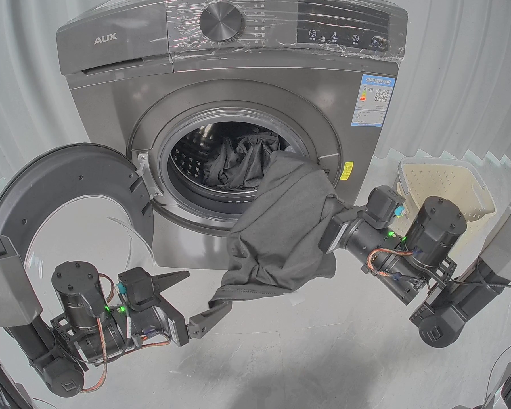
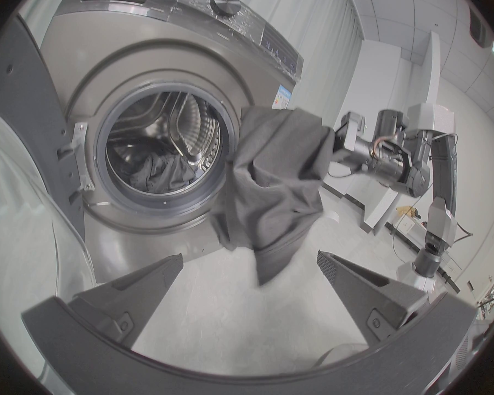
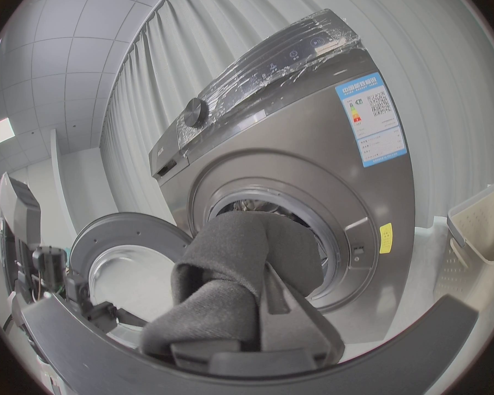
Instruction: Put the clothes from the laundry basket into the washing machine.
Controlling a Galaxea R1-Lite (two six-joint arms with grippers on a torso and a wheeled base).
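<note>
We are noting the right gripper pinching a dark grey garment between its fingers. The garment is hanging before the 4 o'clock rim of the washing machine opening. Darker clothes are lying inside the drum. The left gripper, fingers spread, is hovering at the garment's 7 o'clock. The laundry basket is standing at the machine's 3 o'clock.

Pale glossy floor carries washing machine (door swung open); cream laundry basket stands just beside it, right side.
</note>
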